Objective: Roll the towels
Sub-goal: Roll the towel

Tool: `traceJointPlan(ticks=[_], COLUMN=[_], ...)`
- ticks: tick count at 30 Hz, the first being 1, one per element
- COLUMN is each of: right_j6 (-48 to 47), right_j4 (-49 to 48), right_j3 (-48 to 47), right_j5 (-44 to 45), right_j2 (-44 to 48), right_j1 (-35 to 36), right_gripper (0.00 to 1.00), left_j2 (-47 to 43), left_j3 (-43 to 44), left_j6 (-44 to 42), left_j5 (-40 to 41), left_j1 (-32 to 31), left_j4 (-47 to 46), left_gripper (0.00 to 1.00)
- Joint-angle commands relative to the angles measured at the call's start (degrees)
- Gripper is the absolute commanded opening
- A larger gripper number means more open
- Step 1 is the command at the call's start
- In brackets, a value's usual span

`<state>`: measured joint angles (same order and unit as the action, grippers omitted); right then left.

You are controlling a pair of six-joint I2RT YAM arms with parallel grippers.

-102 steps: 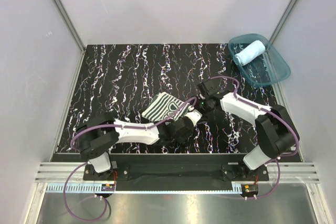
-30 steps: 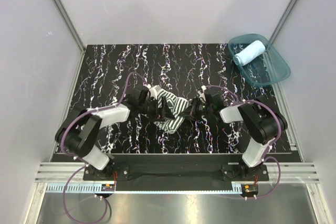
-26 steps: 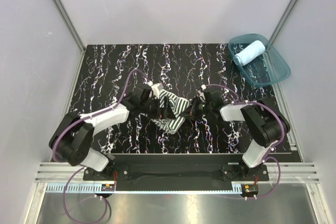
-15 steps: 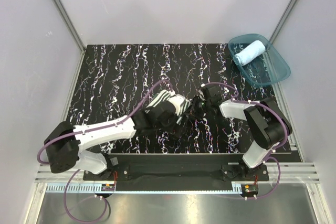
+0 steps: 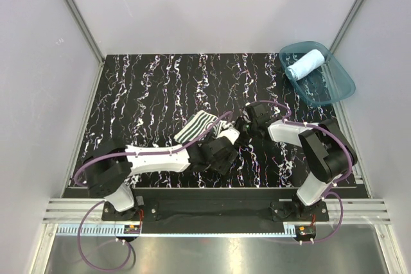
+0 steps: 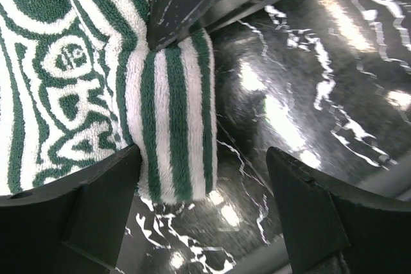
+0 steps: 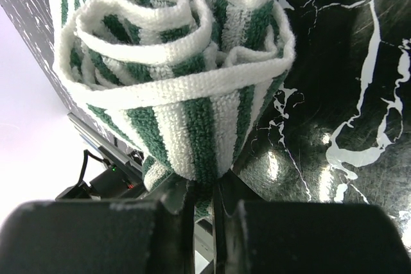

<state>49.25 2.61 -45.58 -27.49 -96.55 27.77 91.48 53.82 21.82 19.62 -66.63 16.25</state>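
The green-and-white striped towel [image 5: 196,126] lies mid-table, partly rolled at its right end. My right gripper [image 5: 239,126] is shut on that rolled end; in the right wrist view the coiled towel [image 7: 173,81] fills the upper middle of the frame and its lower fold is pinched in the gripper [image 7: 205,206]. My left gripper [image 5: 225,147] hovers open at the towel's near right corner. In the left wrist view the gripper [image 6: 205,203] straddles the roll's striped end [image 6: 173,126] without closing on it. The light blue towel [image 5: 306,63] lies rolled in the tub.
The translucent teal tub [image 5: 340,88] stands at the far right corner of the black marbled tabletop [image 5: 141,88]. Grey walls enclose the table on three sides. The two arms meet close together just right of centre.
The left arm has swung back to the towel's near right corner, its gripper now open. The right gripper has closed on the rolled end.
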Motion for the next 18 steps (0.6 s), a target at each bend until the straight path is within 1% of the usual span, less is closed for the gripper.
traceJointPlan(ticks=[1,6,8,12,13,16,17,18], right_j6=[-1.6,-1.8,-1.8,-2.3,-2.5,-2.7,-2.8,-2.8], right_j4=[5.9,6.7,7.2,8.5,8.7,9.1,9.3,9.3], right_j3=[-0.1,0.1,0.2,0.4,0.6,1.1,1.2,1.2], right_j5=[1.9,0.8,0.4,-0.5,-0.5,-0.5,-0.5,-0.3], right_j2=[1.2,2.1,2.7,3.1,3.3,3.5,3.4,3.4], right_j1=[0.7,0.7,0.8,0.8,0.7,0.7,0.8,0.7], right_gripper=[0.01,0.01,0.01,0.02,0.03,0.06,0.08,0.11], left_j2=[2.4,5.2,5.9,6.9,6.9,6.5,6.5,6.4], left_j3=[1.6,0.5,0.0,-3.1,-4.2,-5.0,-5.0,-5.0], left_j6=[-1.0,-1.3,-1.6,-1.7,-1.7,-2.1,-2.3,-2.5], left_j5=[3.3,4.2,3.6,0.4,-0.2,-2.6,-3.0,-3.7], left_j1=[-0.1,0.3,1.0,3.8,4.8,6.3,6.5,6.7], left_j4=[-4.0,-5.8,-7.4,-11.1,-12.3,-13.9,-14.1,-14.1], left_gripper=[0.83,0.79,0.74,0.58,0.52,0.38,0.30,0.27])
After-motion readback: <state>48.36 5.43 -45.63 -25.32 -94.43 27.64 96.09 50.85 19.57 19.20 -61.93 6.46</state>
